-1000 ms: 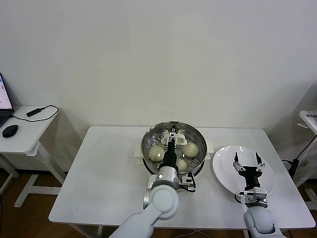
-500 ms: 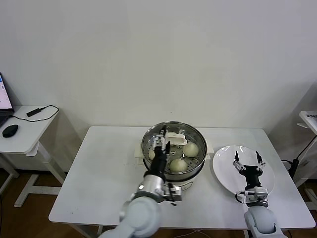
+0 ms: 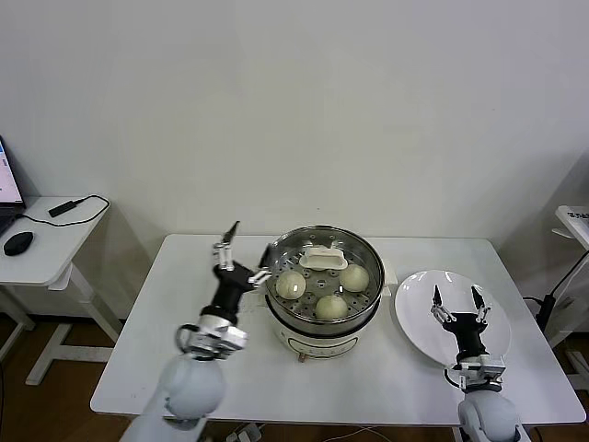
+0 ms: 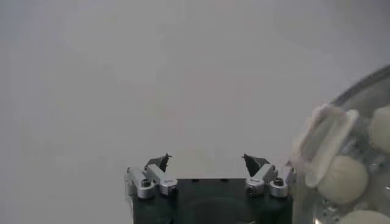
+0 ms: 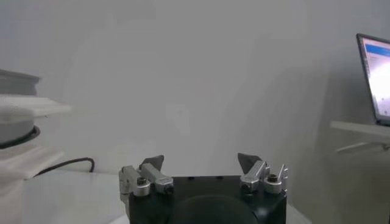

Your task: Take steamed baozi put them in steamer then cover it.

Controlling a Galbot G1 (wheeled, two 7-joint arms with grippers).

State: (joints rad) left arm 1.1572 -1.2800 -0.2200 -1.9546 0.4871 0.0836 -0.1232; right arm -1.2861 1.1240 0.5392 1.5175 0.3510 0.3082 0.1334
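The steamer (image 3: 363, 313) stands mid-table on its white base. The clear glass cover lies on it, its white handle (image 3: 322, 259) at the top. Through the glass I see three baozi (image 3: 291, 284), (image 3: 353, 277), (image 3: 331, 307); the fourth is hidden. My left gripper (image 3: 247, 250) is open and empty, just left of the steamer's rim, pointing up and back. The left wrist view shows its open jaws (image 4: 206, 161) with the steamer's rim (image 4: 375, 78), a white handle (image 4: 323, 143) and a baozi (image 4: 341, 179) beside them. My right gripper (image 3: 457, 302) is open and empty above the white plate.
An empty flat white plate (image 3: 419, 304) lies right of the steamer. A side desk (image 3: 37, 258) at far left holds a mouse (image 3: 18, 243) and a black device (image 3: 66, 208). Another small table (image 3: 575, 219) is at far right. A laptop screen (image 5: 375, 73) shows in the right wrist view.
My left gripper has let go of the cover's handle and moved left, off the steamer. The cover stays on the steamer. The right gripper has hardly moved.
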